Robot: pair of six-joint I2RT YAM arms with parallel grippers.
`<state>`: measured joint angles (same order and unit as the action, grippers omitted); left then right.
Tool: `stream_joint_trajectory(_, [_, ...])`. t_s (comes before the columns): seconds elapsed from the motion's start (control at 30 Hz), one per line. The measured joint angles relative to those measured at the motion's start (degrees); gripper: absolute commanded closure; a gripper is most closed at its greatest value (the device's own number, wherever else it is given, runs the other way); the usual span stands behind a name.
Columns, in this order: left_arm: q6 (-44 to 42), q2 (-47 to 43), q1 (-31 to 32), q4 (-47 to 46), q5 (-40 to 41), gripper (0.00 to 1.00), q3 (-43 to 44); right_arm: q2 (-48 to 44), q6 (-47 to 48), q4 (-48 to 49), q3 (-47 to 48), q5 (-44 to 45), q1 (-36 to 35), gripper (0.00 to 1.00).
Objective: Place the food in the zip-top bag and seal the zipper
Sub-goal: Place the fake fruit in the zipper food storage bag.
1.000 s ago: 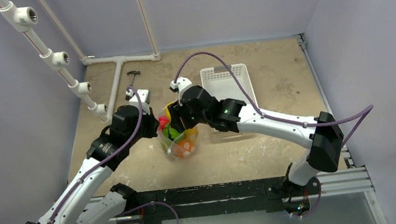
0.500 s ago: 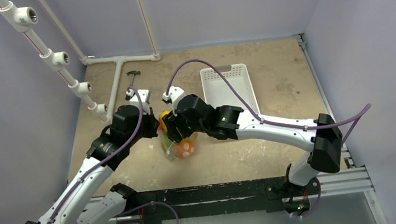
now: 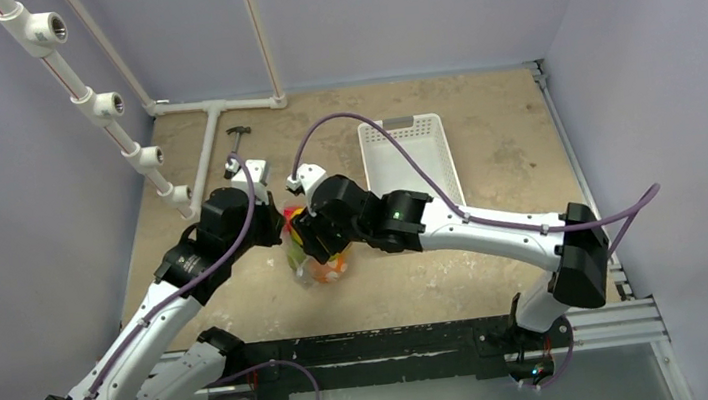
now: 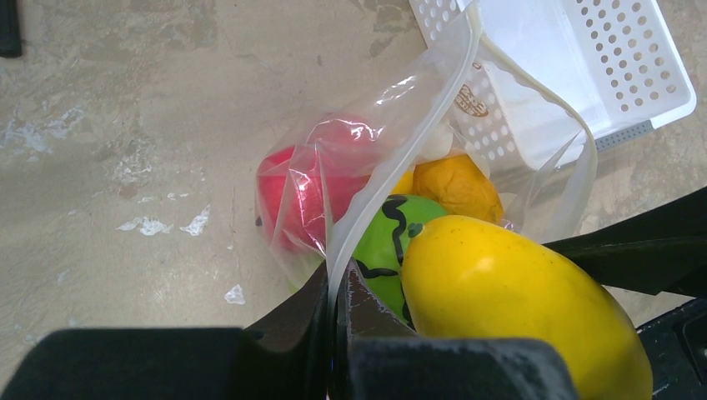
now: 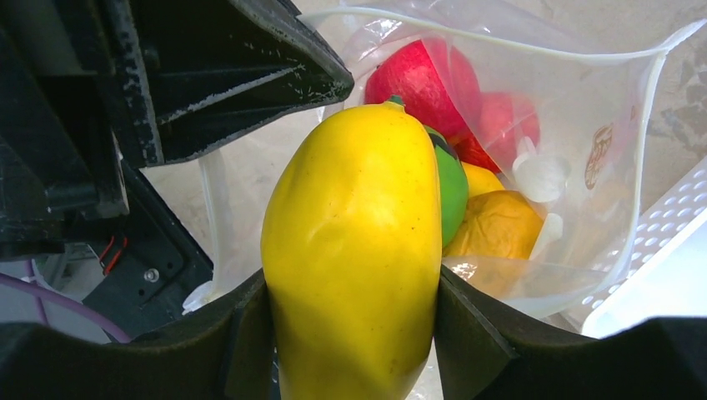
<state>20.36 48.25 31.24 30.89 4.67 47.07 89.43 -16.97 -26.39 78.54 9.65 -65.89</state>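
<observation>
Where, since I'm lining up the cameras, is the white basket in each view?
Top external: basket right of centre.
Left wrist: basket top right, behind the zip-top bag.
Right wrist: basket in the bottom-right corner, cut off.
Shared landmark: the zip-top bag.

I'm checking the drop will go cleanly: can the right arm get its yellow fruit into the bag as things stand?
Probably yes. The left gripper pinches the rim of the zip-top bag, holding the mouth open, and the right gripper holds the yellow fruit right at that opening; nothing lies between.
</observation>
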Motion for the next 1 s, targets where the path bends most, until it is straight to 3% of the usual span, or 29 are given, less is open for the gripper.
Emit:
stream_joint_trajectory(0.63, [-0.98,-1.29,-0.44,-0.13,-1.99,1.0,-0.09,9.73,-7.74,-8.48,11.89,5.49,1.62,0.85])
stream_joint_trajectory(0.77, [-1.09,-1.31,-0.44,-0.5,-3.21,1.0,-0.09,9.73,-9.22,-8.85,12.2,6.45,3.37,0.74])
stream_joint_trajectory(0.87, [-1.09,-1.33,-0.42,-0.72,-4.04,1.0,-0.09,9.73,-10.1,-9.16,12.2,7.43,4.04,0.57])
stream_joint_trajectory(1.0, [-1.09,-1.33,-0.44,-0.92,-4.5,1.0,-0.11,9.73,-11.13,-9.16,12.17,9.09,4.15,0.43])
